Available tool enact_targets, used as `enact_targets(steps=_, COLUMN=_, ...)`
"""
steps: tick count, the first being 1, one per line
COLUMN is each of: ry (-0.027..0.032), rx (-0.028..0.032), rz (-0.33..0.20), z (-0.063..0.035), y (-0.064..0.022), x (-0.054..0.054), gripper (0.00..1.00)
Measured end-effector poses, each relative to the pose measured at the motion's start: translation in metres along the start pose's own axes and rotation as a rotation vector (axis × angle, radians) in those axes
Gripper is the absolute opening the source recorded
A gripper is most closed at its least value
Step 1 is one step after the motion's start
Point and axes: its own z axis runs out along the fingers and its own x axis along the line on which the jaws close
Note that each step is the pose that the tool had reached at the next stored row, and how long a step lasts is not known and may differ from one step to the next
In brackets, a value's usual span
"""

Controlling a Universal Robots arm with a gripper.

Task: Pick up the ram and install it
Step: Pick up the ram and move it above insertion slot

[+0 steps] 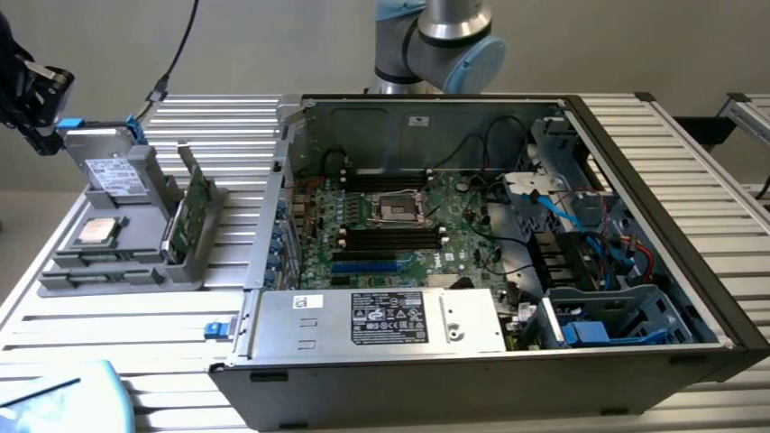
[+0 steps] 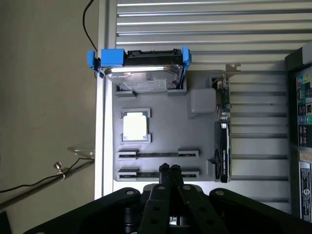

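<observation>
— Where's the ram (image 2: 148, 174)?
— On edge in the grey tray's (image 2: 165, 131) outermost slot, at the edge opposite the hard drive (image 2: 144, 78). My claw (image 2: 169, 170) hangs over the tray, fingers pressed together, empty.

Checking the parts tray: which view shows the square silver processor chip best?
The wrist view: it looks straight down on the processor chip, whole face showing. The exterior view shows the chip at a slant, on its left.
</observation>
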Motion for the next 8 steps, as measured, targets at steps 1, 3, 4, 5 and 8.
enact_targets(steps=1, ry=-0.0003, rx=-0.0001, rz=0.003, z=0.0001, y=0.0, x=0.0, gripper=0.11)
enact_targets(steps=3, ry=-0.0041, rx=-0.0017, rz=0.031, z=0.0007, y=-0.0002, x=-0.0001, gripper=0.11)
enact_targets(steps=4, ry=-0.0061, rx=-0.0024, rz=0.048, z=0.0007, y=-0.0002, x=-0.0001, gripper=0.11)
enact_targets(steps=5, ry=-0.0077, rx=-0.0032, rz=0.059, z=0.0008, y=-0.0002, x=-0.0001, gripper=0.11)
enact_targets(steps=8, ry=-0.0063, rx=-0.0026, rz=0.046, z=0.0011, y=-0.0001, x=0.0, gripper=0.11)
